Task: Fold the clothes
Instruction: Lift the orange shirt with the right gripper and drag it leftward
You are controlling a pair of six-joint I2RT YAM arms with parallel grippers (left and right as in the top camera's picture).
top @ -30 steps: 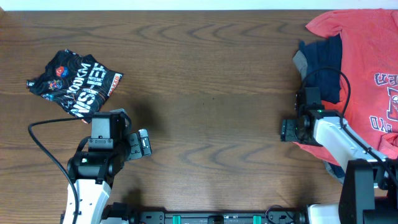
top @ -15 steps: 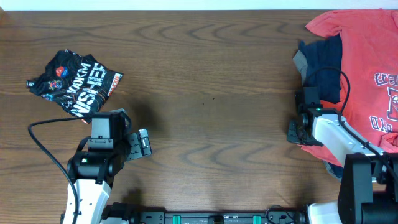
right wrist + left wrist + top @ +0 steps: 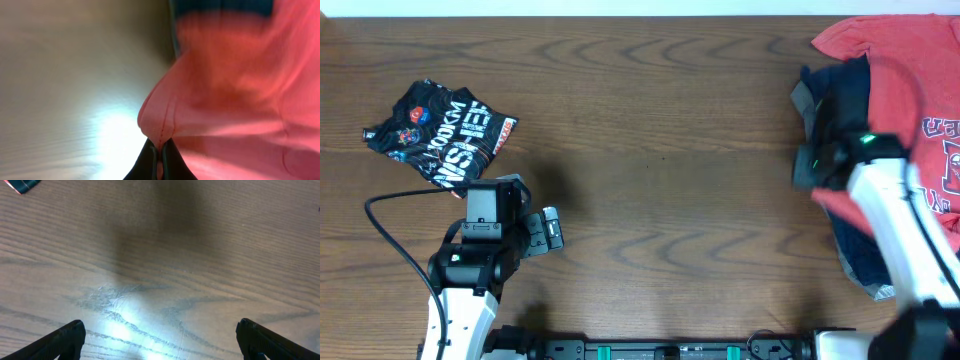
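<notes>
Open table (image 3: 660,160) mid, btwn black tee (image 3: 438,130) L & red/navy pile (image 3: 890,60) R.

coral-red T-shirt (image 3: 900,70): ran off the right edge
navy shirt (image 3: 845,85): mostly covered by it
right gripper (image 3: 161,150): was blurred in the overhead view only

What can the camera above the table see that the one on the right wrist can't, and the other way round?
Only overhead: the bundled black printed T-shirt and the open left tool. Only right wrist: the right tool seen close, pinched shut on a fold of cloth. Both: the coral-red short-sleeved T-shirt and the brown wooden table.
</notes>
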